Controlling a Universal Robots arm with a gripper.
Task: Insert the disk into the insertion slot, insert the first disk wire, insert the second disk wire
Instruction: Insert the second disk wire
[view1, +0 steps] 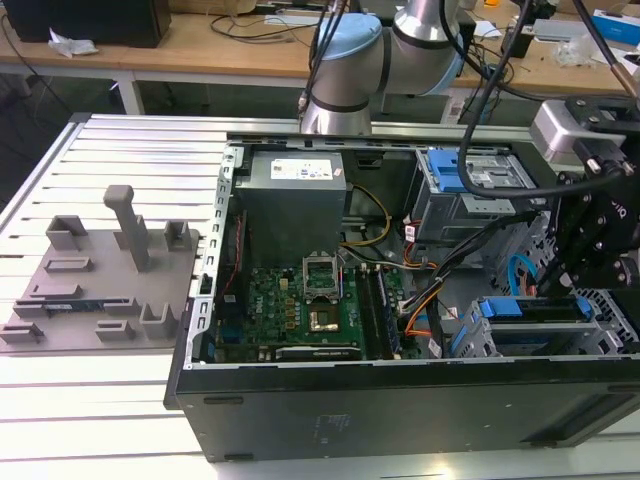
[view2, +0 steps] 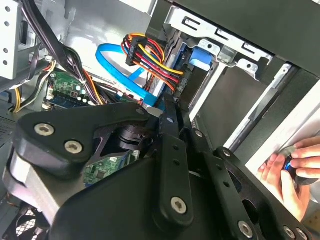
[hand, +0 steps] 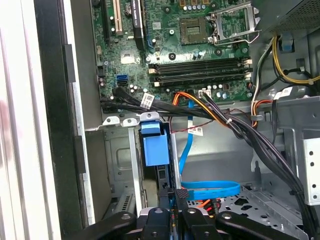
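The disk (view1: 540, 312) sits inside the insertion slot (view1: 478, 342) at the exterior view's right, and its blue carrier frame (hand: 155, 149) shows at the bay mouth. The orange-red-black wire bundle (view2: 150, 57) ends in a dark plug at the disk's rear edge. The second disk wire (hand: 212, 189), a flat light-blue cable, loops over the case floor to a small dark plug. My gripper (hand: 175, 201) is shut on that plug right behind the disk. In the second wrist view my gripper (view2: 167, 114) has its tips at the light-blue cable (view2: 117, 57).
A taller grey cage with a blue latch plate (view1: 455, 175) stands behind the slot. Thick black cable bundles (hand: 235, 125) cross beside the bay, and the motherboard (view1: 300, 300) lies at the exterior view's left. A person's hand (view2: 290, 170) rests outside the case wall.
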